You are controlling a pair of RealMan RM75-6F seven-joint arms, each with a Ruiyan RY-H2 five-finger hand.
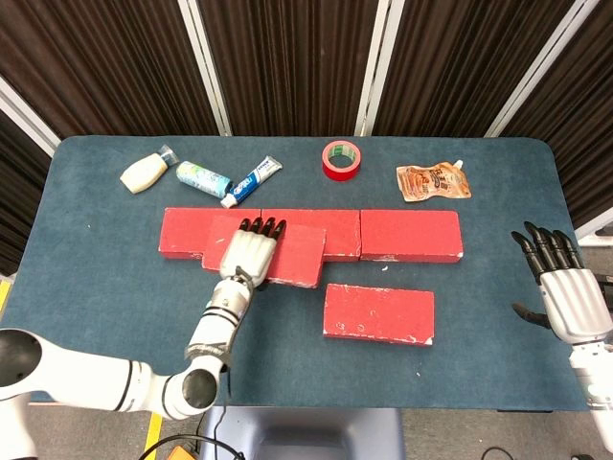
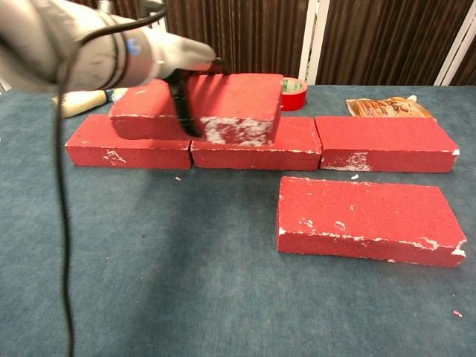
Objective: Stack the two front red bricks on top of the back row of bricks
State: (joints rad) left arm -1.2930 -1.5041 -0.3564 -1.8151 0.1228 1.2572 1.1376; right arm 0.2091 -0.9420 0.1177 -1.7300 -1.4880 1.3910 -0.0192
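My left hand (image 1: 249,251) grips a red brick (image 1: 297,259) from above, fingers laid over its top and the thumb down its front face. In the chest view this held brick (image 2: 238,100) sits over the seam between the left back brick (image 2: 126,149) and the middle back brick (image 2: 256,155); I cannot tell whether it rests on them or hovers just above. The right back brick (image 1: 410,235) is uncovered. The other front brick (image 1: 378,313) lies flat, right of centre, also seen in the chest view as the front brick (image 2: 364,219). My right hand (image 1: 565,292) hangs open at the table's right edge.
Along the back lie a cream bottle (image 1: 144,173), a small tube (image 1: 203,177), toothpaste (image 1: 252,182), a red tape roll (image 1: 342,159) and an orange pouch (image 1: 433,181). The blue table (image 1: 96,287) ends near my right hand.
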